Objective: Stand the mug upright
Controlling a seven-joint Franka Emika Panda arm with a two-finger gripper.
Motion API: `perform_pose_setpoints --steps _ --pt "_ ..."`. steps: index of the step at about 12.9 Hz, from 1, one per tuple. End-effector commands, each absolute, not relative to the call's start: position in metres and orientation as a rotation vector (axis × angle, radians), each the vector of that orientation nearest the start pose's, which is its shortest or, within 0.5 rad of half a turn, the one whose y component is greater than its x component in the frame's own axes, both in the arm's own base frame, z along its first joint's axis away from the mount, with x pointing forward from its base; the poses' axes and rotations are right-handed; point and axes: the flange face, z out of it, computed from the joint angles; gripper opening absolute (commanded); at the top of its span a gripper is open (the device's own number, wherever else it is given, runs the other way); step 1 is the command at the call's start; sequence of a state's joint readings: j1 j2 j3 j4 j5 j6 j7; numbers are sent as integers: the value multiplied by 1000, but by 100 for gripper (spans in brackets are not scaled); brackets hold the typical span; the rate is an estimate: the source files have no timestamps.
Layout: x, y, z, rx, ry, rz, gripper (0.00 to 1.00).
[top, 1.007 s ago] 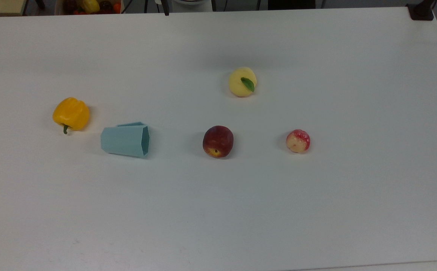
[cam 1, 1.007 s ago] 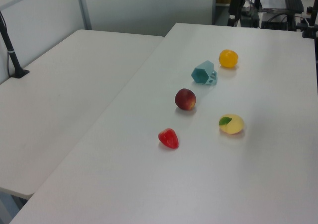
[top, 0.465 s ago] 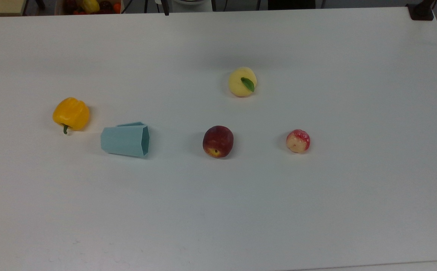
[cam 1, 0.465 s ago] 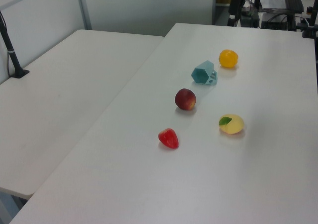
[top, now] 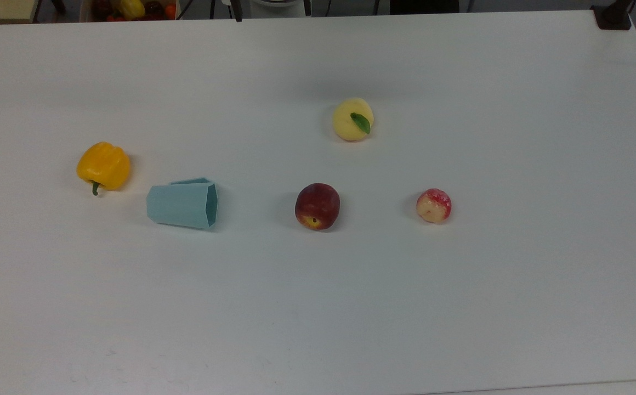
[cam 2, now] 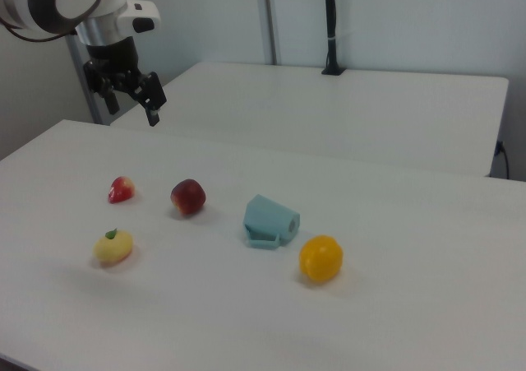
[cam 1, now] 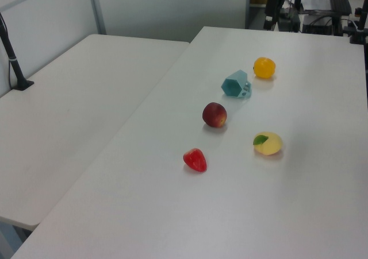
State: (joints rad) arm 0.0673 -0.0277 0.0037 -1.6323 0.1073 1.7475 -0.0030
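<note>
mug on its side, mid-table toward the top view's left edge | likely light, rigid, slick | grip wall at rim | gripper raised, fingers apart, empty

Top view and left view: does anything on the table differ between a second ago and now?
No visible change. The mug lies on its side as before, between the yellow pepper and the dark red peach, and the yellow peach and the small red fruit sit where they were.
</note>
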Motion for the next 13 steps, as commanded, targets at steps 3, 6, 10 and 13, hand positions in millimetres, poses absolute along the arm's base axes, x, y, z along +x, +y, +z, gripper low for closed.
perform_pose_setpoints --steps 3,6,10,13 --pt "552 47 634 -3016 -100 -204 100" --pt "554 48 632 -3017 -109 -202 100" --pt "558 51 635 -3026 -119 -214 100" --pt "570 49 639 -3036 -101 -163 100"
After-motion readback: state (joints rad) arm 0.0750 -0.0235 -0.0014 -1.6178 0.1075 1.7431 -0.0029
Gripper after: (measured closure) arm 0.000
